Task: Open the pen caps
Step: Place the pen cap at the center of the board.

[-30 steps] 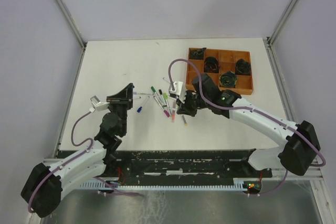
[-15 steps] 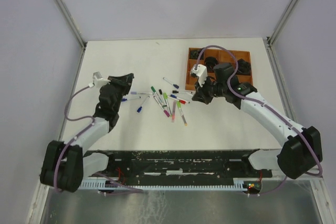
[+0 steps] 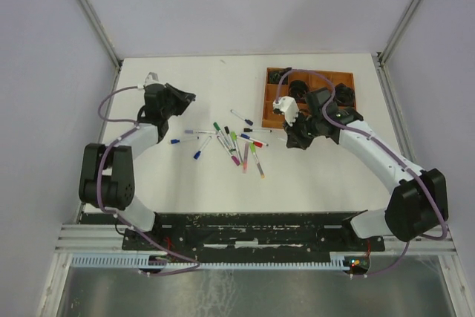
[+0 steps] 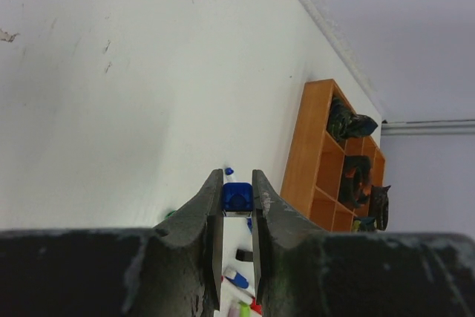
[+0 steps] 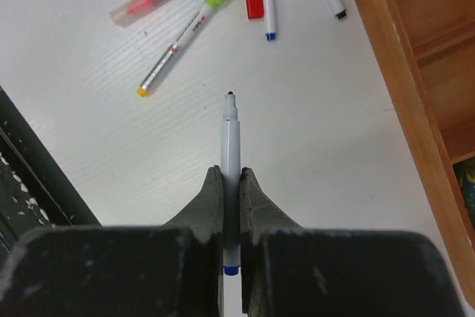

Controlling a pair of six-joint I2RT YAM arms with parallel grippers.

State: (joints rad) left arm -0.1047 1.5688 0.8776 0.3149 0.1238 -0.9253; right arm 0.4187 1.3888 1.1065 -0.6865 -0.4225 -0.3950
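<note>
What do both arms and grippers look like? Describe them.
Both the left arm and right arm have white links joined by black joints, with a purple cable looping along each. The left gripper and right gripper have dark, scuffed fingers tapering to narrow tips.

pens (image 3: 236, 144) on table (image 3: 185, 183), tray (image 3: 346, 116) to right

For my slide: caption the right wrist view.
Right pincer shut on an uncapped pen, tip exposed, over the white table.
</note>
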